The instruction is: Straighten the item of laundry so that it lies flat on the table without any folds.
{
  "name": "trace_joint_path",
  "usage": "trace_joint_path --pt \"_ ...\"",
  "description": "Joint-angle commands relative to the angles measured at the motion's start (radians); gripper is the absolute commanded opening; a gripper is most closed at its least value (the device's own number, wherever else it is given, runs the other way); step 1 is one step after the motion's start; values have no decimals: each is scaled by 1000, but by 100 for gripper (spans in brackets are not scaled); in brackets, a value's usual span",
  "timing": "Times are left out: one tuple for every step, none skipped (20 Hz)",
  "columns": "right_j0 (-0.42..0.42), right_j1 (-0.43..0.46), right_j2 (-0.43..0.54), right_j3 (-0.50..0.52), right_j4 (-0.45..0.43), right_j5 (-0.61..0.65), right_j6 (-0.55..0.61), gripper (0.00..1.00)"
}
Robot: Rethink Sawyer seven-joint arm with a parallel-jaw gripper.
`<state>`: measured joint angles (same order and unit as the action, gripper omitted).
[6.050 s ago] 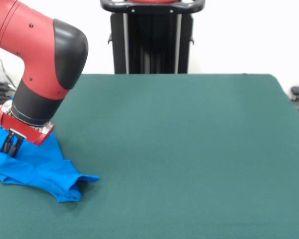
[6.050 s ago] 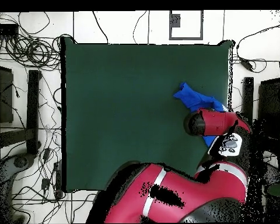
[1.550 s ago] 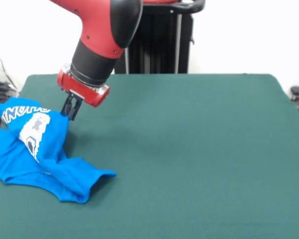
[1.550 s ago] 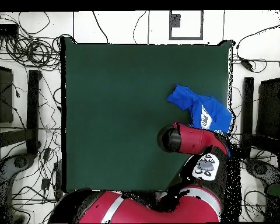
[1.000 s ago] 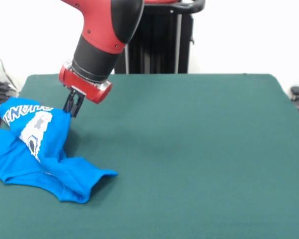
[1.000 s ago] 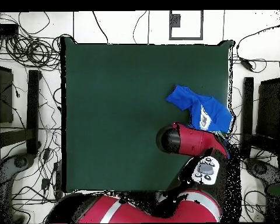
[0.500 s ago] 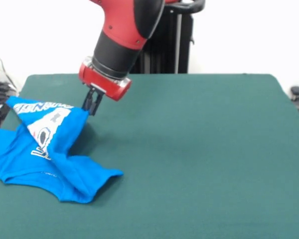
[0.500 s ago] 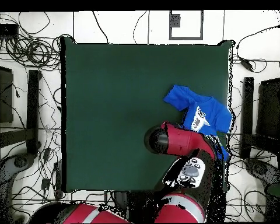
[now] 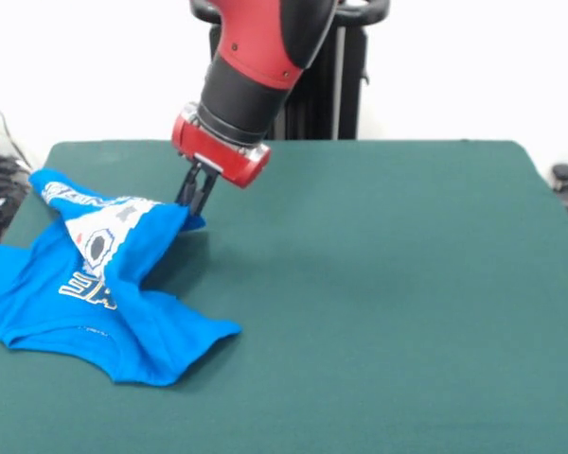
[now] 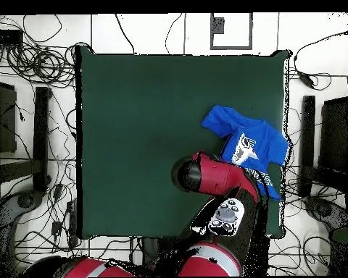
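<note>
The bright blue T-shirt (image 9: 85, 284) lies crumpled at the left edge of the dark green table (image 9: 379, 284). Its white shark-like print and lettering show on a raised fold. My gripper (image 9: 196, 199) is shut on an edge of the shirt and holds that part lifted above the table, stretched toward the table's middle. The rest of the shirt lies folded on the felt. In the overhead view the shirt (image 10: 249, 145) sits near the table's right edge (image 10: 285, 108), and the red arm (image 10: 217, 175) covers the gripper.
The robot's black pedestal (image 9: 289, 76) stands behind the table's far edge. Cables and dark equipment (image 10: 32, 108) lie on the floor around the table. The green top spreads wide to the right of the shirt in the front view.
My gripper has moved rightward in the front view, from the table's left edge toward its middle, dragging the held shirt edge along. The printed side has turned up and spread wider.
</note>
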<state>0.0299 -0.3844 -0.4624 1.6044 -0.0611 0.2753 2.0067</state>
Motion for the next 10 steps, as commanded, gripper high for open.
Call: trace_joint_path --pt "37 11 37 92 81 28 251 0" --pt "39 10 34 90 86 32 250 0" --pt "41 9 35 92 89 34 249 0" --pt "43 7 35 94 92 37 248 0" --pt "46 5 35 95 96 39 247 0" --pt "47 6 35 96 100 39 248 0" --pt "49 7 35 97 104 39 248 0" --pt "50 8 35 98 107 39 249 0" --pt "53 7 35 100 112 42 249 0" --pt "53 8 36 101 116 42 248 0"
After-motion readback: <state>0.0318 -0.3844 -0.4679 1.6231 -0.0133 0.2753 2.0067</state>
